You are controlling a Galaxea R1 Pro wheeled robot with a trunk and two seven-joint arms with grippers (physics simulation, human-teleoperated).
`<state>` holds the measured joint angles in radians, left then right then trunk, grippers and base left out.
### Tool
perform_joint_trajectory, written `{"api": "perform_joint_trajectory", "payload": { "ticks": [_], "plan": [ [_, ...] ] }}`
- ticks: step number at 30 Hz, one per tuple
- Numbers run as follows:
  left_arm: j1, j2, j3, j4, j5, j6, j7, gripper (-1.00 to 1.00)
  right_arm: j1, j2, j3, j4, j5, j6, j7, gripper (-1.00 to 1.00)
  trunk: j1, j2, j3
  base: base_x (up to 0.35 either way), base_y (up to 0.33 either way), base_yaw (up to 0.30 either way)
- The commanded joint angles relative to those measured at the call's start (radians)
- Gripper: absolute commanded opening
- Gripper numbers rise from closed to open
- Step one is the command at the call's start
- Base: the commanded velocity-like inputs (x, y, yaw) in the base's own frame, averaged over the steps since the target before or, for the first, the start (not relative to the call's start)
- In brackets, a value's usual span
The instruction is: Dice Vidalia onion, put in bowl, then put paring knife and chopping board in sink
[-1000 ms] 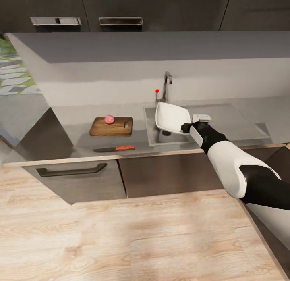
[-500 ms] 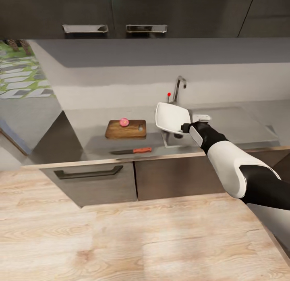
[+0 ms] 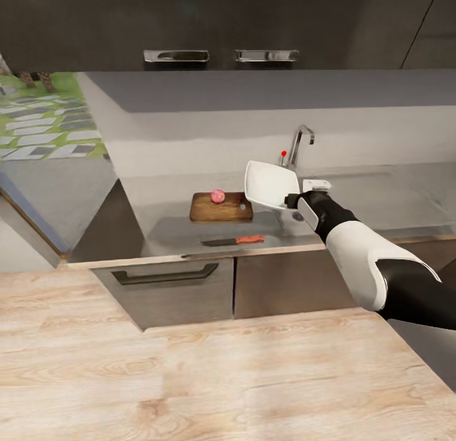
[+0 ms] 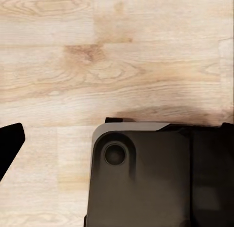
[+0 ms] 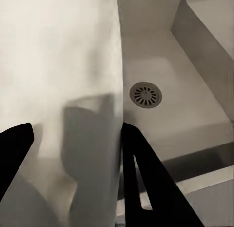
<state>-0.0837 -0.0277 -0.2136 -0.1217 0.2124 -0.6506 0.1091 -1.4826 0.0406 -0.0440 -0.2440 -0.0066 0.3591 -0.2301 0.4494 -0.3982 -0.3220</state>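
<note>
The white bowl [image 3: 271,185] hangs tilted above the left end of the sink [image 3: 292,217], with my right gripper [image 3: 292,200] shut on its rim. In the right wrist view the bowl [image 5: 58,66] is close up beside the sink's basin [image 5: 165,56]. The pinkish Vidalia onion [image 3: 218,195] rests on the brown chopping board [image 3: 221,209] on the grey countertop [image 3: 171,229]. The paring knife [image 3: 234,241] lies near the counter's front edge. My left gripper [image 4: 124,132] hangs open over the floor.
The chrome tap [image 3: 303,140] with its red knob [image 3: 284,154] stands behind the sink. Dark wall cabinets [image 3: 221,23] hang above the counter. A drawer with a bar handle [image 3: 166,278] sits below it. Wooden floor [image 3: 190,378] lies in front, beside my dark base [image 4: 146,178].
The camera has moved, so the counter's things now show further right in the picture. The bowl in my right gripper now hangs nearer the chopping board than before.
</note>
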Motion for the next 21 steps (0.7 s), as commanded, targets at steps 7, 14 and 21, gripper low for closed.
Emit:
{"api": "perform_joint_trajectory", "payload": {
  "ticks": [7,14,21],
  "plan": [
    [-0.001,0.000,-0.009,0.001,0.005,-0.004,0.006,1.00,-0.001,0.004,-0.005,-0.001,-0.002,0.004,-0.007,-1.00,0.001,-0.002,0.009,0.000,0.301,0.000],
    [-0.001,0.000,-0.009,0.001,0.005,-0.003,0.006,1.00,-0.001,0.007,-0.005,-0.001,-0.003,0.004,-0.031,-1.00,0.001,-0.002,0.020,0.000,0.301,0.000],
    [-0.001,0.000,-0.009,0.001,0.005,-0.003,0.006,1.00,-0.001,0.011,-0.005,-0.001,-0.003,0.004,-0.035,-1.00,0.001,-0.002,0.032,0.000,0.301,0.000]
  ]
}}
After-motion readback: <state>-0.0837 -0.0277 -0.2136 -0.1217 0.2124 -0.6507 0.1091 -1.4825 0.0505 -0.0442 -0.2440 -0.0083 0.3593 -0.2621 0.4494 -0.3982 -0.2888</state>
